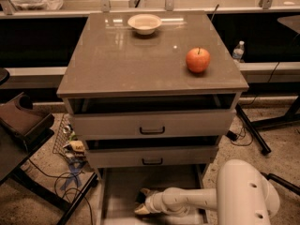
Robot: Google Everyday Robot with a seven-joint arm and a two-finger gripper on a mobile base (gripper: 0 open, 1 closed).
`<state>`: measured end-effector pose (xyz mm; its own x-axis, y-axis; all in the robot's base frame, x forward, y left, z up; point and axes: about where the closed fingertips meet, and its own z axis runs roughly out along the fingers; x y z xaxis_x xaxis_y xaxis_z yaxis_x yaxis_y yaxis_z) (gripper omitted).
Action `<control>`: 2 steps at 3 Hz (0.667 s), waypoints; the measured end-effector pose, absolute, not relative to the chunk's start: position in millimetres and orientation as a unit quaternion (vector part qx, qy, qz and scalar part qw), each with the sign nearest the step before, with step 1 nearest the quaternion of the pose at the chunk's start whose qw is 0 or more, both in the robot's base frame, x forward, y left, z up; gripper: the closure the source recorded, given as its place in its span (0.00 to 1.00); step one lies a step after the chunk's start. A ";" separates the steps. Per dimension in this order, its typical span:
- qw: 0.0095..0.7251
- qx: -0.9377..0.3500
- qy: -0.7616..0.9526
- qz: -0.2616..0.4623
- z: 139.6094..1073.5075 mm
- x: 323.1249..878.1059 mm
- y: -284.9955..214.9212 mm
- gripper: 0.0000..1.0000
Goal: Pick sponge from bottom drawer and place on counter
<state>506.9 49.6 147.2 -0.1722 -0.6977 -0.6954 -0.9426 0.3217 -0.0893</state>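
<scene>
The bottom drawer (117, 196) is pulled out under the cabinet and shows its flat grey floor. My gripper (142, 201) is down inside it, at the drawer's middle, on the white arm (187, 199) that reaches in from the lower right. A small dark patch at the gripper's tip looks like the sponge (139, 198); most of it is hidden by the gripper. The counter (140, 55) is the glossy grey-brown top of the cabinet, well above the gripper.
A white bowl (144, 23) stands at the counter's back and a red apple (198, 60) at its right. The two upper drawers (151, 125) are slightly open. Cables and a wire basket (70, 146) lie on the floor at left, beside a dark chair (21, 121).
</scene>
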 end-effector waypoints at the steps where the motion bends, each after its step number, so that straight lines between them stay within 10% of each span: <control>1: 0.330 -0.552 0.743 0.186 146.8 506.3 50.7 0.12; 2: 0.330 -0.553 0.742 0.187 146.4 505.6 51.9 0.00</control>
<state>505.6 51.9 146.4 -0.1718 -0.6971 -0.6961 -0.9437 0.3193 -0.0868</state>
